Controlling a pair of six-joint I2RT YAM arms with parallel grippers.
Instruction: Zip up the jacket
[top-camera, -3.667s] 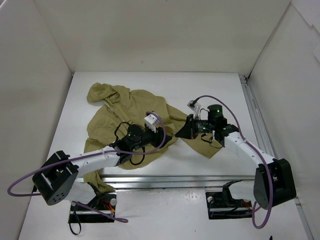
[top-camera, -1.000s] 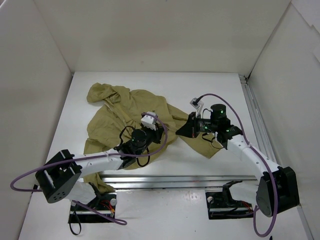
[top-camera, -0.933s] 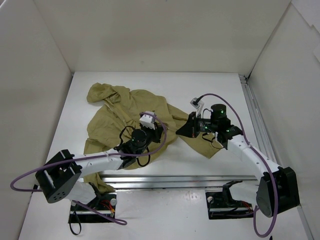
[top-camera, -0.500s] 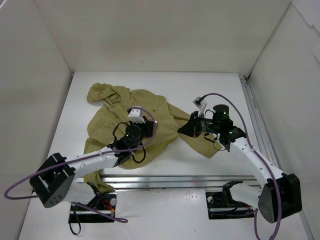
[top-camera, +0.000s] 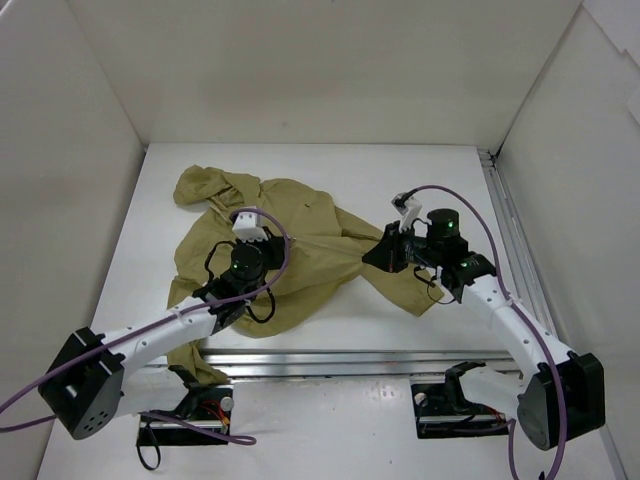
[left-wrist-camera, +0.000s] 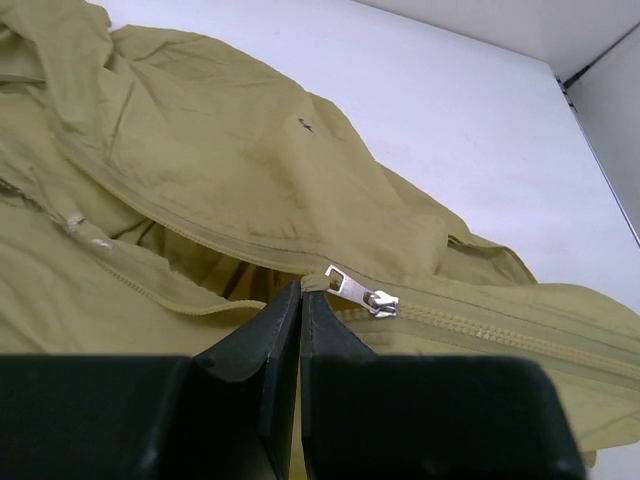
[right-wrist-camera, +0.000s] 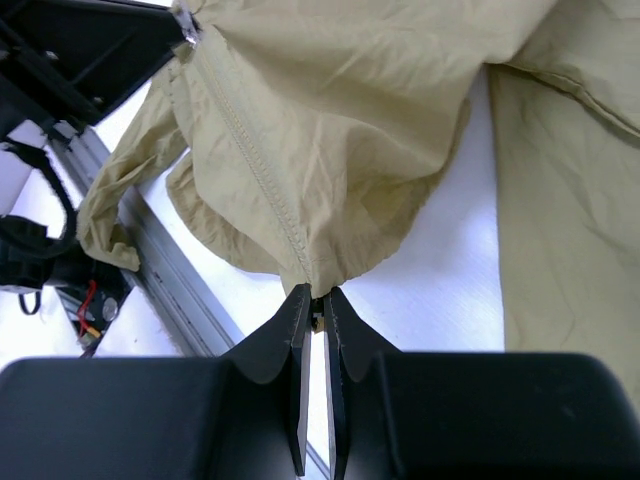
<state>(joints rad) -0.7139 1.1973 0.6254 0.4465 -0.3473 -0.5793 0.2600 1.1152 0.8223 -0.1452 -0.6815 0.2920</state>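
The olive-khaki jacket (top-camera: 310, 212) lies crumpled on the white table, hood at the far left. My left gripper (top-camera: 266, 242) is over its middle, shut on the cloth tab of the zipper pull (left-wrist-camera: 342, 278). The silver slider (left-wrist-camera: 381, 300) sits just right of the fingertips, with closed teeth to its right and open edges to its left. A small dark chest logo (left-wrist-camera: 301, 125) shows beyond. My right gripper (top-camera: 376, 258) is shut on the bottom end of the zipper at the jacket's hem (right-wrist-camera: 318, 285). It holds the zipped seam (right-wrist-camera: 255, 160) taut toward the left arm.
A metal rail (top-camera: 330, 360) runs along the table's near edge, and it also shows in the right wrist view (right-wrist-camera: 165, 285). Another rail (top-camera: 512, 225) runs down the right side. White walls enclose the table. A sleeve (top-camera: 405, 285) lies under the right arm.
My left gripper has moved left and away along the jacket front, drawing the slider with it, so the closed zipper is longer. My right gripper has shifted slightly right, keeping its hold.
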